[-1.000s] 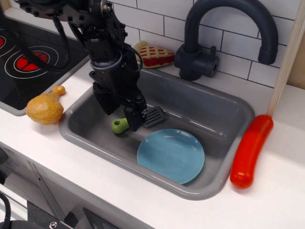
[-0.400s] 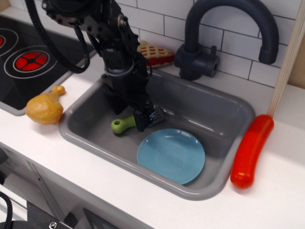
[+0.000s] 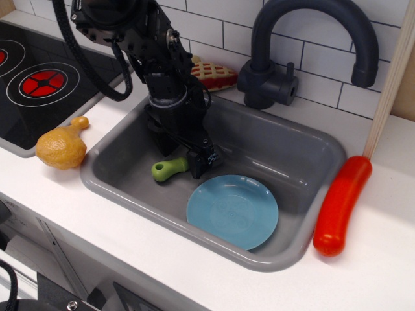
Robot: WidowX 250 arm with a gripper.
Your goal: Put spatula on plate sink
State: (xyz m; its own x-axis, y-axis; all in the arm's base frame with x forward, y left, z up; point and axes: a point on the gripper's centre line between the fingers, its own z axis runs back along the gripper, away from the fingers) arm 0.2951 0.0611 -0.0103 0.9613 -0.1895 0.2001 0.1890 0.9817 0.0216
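Observation:
The spatula (image 3: 167,170) lies on the floor of the grey sink (image 3: 305,139), left of centre. Only its lime-green handle shows; the dark blade is hidden behind my gripper. My gripper (image 3: 187,159) is low in the sink right over the spatula's neck. Its jaws look open, with one black finger (image 3: 201,164) at the blade end of the handle. The light-blue plate (image 3: 233,210) lies flat on the sink floor, just right of and nearer than the spatula, with nothing on it.
A yellow toy drumstick (image 3: 60,145) lies on the counter left of the sink. A red sausage (image 3: 340,204) lies to the right of the sink. A pie slice (image 3: 213,73) and a dark faucet (image 3: 285,58) stand behind the sink. The black stove (image 3: 39,84) is at the far left.
My gripper has moved right along the spatula, from over the handle toward the blade, and now covers the blade. The spatula and the plate have not moved.

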